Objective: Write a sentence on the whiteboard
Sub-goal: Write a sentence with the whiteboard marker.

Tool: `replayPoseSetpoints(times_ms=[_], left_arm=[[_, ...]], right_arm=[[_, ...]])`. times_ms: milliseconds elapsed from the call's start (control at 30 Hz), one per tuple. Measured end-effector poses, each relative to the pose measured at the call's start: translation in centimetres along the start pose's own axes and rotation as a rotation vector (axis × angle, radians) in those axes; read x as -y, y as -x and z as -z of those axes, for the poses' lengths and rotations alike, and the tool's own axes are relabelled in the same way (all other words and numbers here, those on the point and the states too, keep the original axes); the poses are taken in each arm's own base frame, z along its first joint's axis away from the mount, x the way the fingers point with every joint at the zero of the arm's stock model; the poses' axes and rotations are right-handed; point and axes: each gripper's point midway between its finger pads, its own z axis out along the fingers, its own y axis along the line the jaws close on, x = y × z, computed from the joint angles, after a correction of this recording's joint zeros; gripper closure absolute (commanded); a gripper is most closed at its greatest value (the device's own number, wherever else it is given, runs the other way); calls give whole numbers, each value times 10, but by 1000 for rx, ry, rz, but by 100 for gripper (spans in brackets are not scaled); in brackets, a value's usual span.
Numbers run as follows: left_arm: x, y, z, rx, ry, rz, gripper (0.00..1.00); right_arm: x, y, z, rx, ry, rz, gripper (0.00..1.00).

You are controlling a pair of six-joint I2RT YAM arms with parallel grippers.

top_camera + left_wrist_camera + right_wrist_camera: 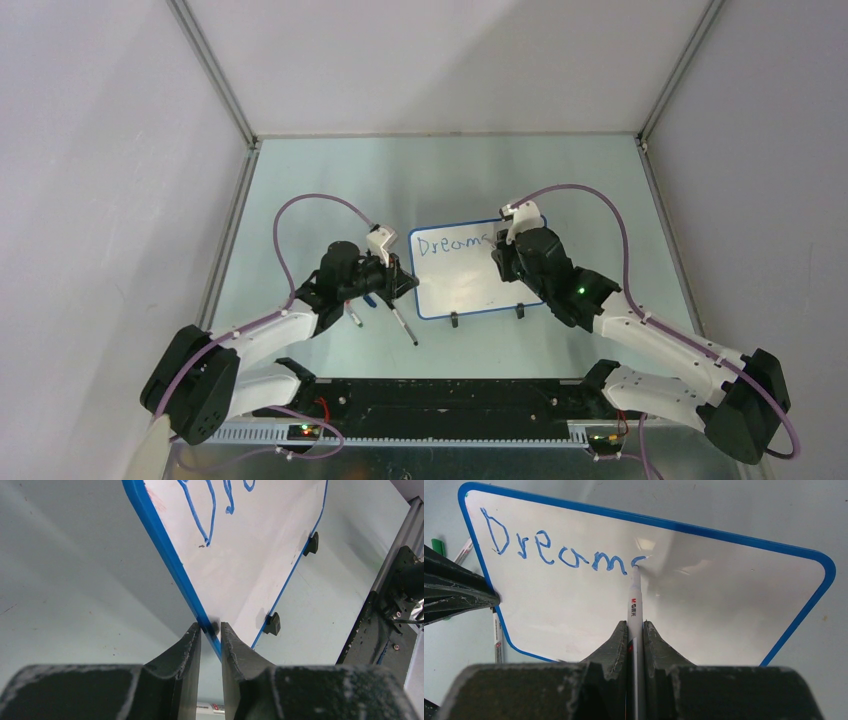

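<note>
Whiteboard (468, 288) lies mid-table between the two arms, long axis left-right, black clip feet (454, 320) on its near edge. Left gripper (211, 627) is pinched narrow on the board's left blue rim, by the near-left corner (one finger each side of the rim, touching), so it looks to be steadying the board. Right gripper (635, 627) is clamped tight on a white marker (636, 597). The barrel points away from the wrist toward the far edge, and the tip touches the board at the tail of the last letter. The sentence (554, 552) reads "Dream" plus a started "s" in blue, running along the far edge from the far-left corner to about halfway across. Blank board lies right of the tip and all along the near side. Judged: first word nearly done, and the coming stroke runs rightward along the long axis, right arm the one placed for it. Two spare markers (405, 328) lie on the table (330, 180) near the left arm.
</note>
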Motion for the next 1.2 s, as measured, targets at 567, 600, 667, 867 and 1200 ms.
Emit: replayPoseSetpoints(times_ms=[567,600,667,867,1200], left_arm=[[0,0,0,0,0,0,75],[0,0,0,0,0,0,75],[0,0,0,0,0,0,75],[0,0,0,0,0,0,75],[0,0,0,0,1,0,75]], right_arm=[[7,-4,3,-14,-31,-1,100],[7,-4,3,-17,-31,-1,100],[8,-5,3,-19,-31,-1,100],[7,-7,4,-28,-24,2,100],[1,-10,2,-42,5,4,100]])
